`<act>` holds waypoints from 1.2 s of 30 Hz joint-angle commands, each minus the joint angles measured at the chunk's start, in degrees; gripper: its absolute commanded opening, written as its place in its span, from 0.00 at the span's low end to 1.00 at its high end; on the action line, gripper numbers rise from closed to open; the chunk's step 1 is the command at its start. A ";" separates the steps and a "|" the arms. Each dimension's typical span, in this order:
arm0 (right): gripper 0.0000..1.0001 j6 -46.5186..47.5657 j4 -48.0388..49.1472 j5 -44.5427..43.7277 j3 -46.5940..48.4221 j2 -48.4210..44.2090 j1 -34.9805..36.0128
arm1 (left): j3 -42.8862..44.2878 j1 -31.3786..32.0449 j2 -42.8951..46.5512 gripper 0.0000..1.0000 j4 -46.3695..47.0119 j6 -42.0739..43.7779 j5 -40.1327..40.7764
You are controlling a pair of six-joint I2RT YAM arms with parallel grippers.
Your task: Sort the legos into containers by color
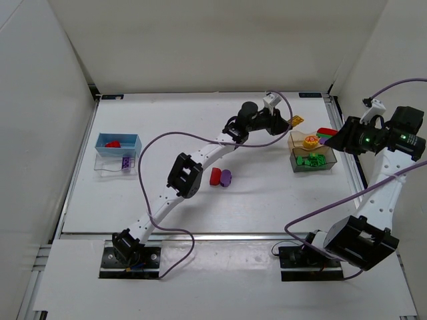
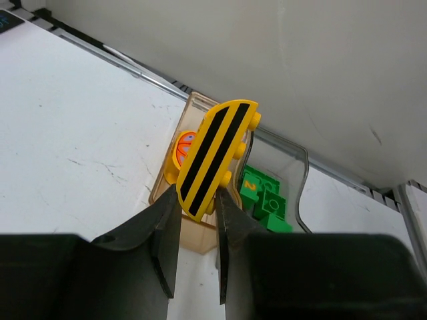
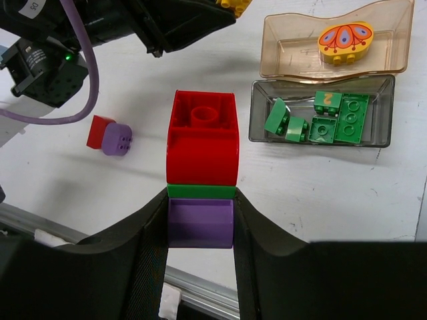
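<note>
Tabletop (image 1: 267,207), outstretched left end effector (image 2: 197,199) grips yellow lego (image 2: 213,157); right end effector (image 3: 201,197) grips stack (image 3: 202,143)

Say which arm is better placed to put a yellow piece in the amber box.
Left. The left pincer grips the yellow striped block beside the amber box, which holds another yellow piece. The right pincer holds a mixed-color stack.

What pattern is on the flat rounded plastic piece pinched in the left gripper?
Yellow flat rounded piece, black lengthwise stripes; clearest in the left wrist view.
</note>
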State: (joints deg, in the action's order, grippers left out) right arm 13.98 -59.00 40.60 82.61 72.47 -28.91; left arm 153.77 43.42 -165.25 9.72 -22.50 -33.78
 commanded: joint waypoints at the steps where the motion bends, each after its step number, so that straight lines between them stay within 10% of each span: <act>1: 0.00 0.35 -0.85 -0.08 1.50 -2.24 -0.27 | 3.02 1.32 0.72 0.22 3.99 0.97 3.28; 6: 0.00 -0.09 -1.20 -0.26 1.06 -3.12 -0.27 | 3.02 2.37 0.54 0.27 5.92 0.44 3.11; 12: 0.00 -0.27 -1.12 -0.43 0.36 -3.82 -0.27 | 4.34 4.30 0.72 0.71 8.04 -0.09 -0.23; 14: 0.00 -0.27 -1.03 -0.52 0.27 -3.82 -0.36 | 4.25 4.57 0.81 0.99 8.04 -0.09 -0.76; 26: 0.00 -1.06 1.87 2.38 -2.01 -3.82 0.25 | -1.80 1.68 7.21 0.99 5.14 1.14 5.65; 36: 0.00 1.84 9.17 5.71 0.26 7.40 12.53 | -22.09 -12.21 31.02 0.99 -14.72 10.18 -0.57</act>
State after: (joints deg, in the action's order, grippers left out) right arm 14.20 -54.74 43.42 80.16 75.35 -20.64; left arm 134.98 35.90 -148.22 0.30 -17.43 -30.68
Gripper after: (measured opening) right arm 0.416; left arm 0.994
